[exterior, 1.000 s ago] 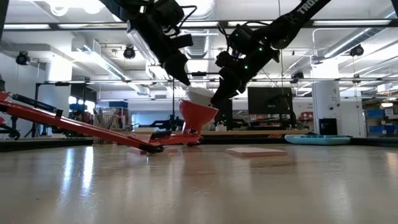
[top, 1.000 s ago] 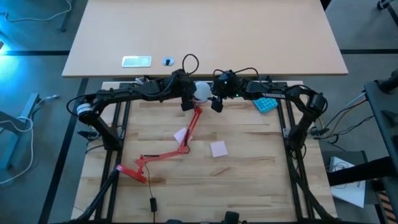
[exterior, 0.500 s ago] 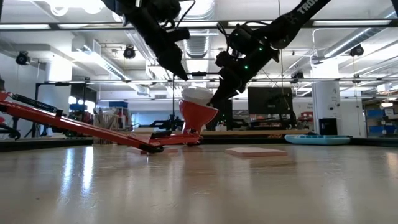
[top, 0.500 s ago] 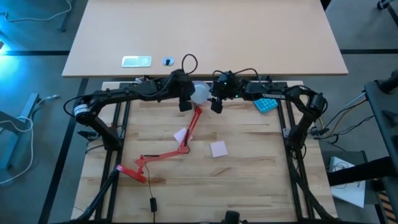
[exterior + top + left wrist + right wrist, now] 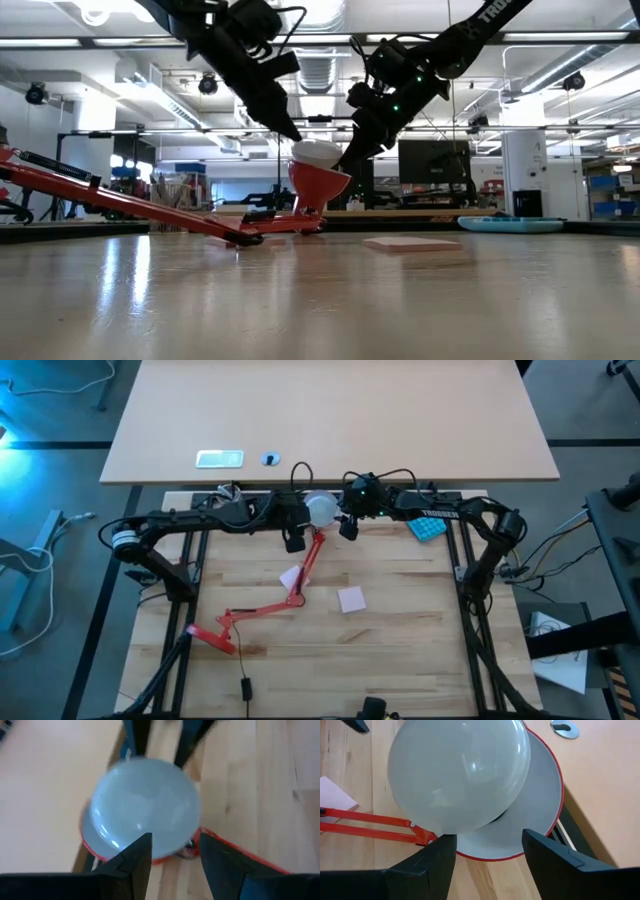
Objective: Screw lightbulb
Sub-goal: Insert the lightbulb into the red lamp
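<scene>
One white pear-shaped lightbulb (image 5: pixel 320 509) sits in the round, white-lined shade of the red jointed desk lamp (image 5: pixel 297 582), up at the far edge of the pale wooden table (image 5: pixel 400 650). Its rounded end pokes up out of the shade in the low view. Two dark arms meet over it. The left gripper (image 5: pixel 293 540) hangs just beside the bulb on the lamp's near-left side, its jaws spread and holding nothing; in the left wrist view the bulb fills the frame beyond the two dark fingers (image 5: pixel 134 862), with clear space between them and the glass. The right gripper (image 5: pixel 346 525) is tucked in against the shade from the other side. Its jaws stand wide, straddling the shade's rim below the bulb in the right wrist view (whether they actually touch the shade, I can't tell).

Elsewhere on the table there are two pink sticky notes: one (image 5: pixel 290 577) lying under the lamp's red arm, one (image 5: pixel 351 598) well apart to the right. One turquoise flat object (image 5: pixel 426 527) lies near the far-right corner, beside the right arm.
</scene>
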`<action>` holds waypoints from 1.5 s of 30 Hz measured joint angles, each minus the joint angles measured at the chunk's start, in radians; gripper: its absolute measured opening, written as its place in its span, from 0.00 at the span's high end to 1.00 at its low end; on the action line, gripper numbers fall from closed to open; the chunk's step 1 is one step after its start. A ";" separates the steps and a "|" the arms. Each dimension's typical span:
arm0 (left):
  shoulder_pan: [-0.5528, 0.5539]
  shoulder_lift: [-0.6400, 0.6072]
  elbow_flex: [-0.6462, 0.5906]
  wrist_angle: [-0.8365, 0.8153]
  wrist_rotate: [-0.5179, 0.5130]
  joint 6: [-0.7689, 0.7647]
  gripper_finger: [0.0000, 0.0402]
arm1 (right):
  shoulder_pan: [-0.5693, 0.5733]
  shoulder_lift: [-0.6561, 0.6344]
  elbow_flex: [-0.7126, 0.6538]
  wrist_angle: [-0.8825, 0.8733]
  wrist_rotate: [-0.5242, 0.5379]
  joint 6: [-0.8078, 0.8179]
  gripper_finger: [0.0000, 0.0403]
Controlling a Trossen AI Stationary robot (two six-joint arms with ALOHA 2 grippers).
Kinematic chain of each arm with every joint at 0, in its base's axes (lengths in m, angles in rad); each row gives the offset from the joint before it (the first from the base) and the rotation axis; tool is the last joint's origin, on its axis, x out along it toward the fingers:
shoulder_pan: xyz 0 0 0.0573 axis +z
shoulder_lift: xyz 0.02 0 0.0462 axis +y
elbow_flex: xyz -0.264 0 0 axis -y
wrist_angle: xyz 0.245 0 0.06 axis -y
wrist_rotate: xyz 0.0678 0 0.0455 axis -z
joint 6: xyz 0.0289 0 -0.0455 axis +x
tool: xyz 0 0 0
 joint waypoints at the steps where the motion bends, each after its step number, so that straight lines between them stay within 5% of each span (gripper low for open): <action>1: 0.000 -0.002 -0.004 0.016 -0.007 0.001 0.62 | 0.000 0.000 0.000 0.000 0.001 0.001 0.45; 6: 0.001 0.000 -0.011 0.036 -0.124 0.022 0.62 | 0.000 0.000 0.000 0.000 0.002 0.019 0.44; 27: 0.064 0.031 -0.011 0.194 -0.130 0.053 0.62 | 0.001 0.000 -0.001 -0.002 -0.003 0.023 0.45; 34: 0.031 -0.022 -0.011 0.075 -0.182 0.073 0.62 | -0.005 0.000 -0.001 0.007 0.001 0.082 0.42; 45: 0.038 -0.003 -0.032 0.052 0.014 0.021 0.58 | -0.009 0.000 -0.001 -0.002 0.002 0.076 0.43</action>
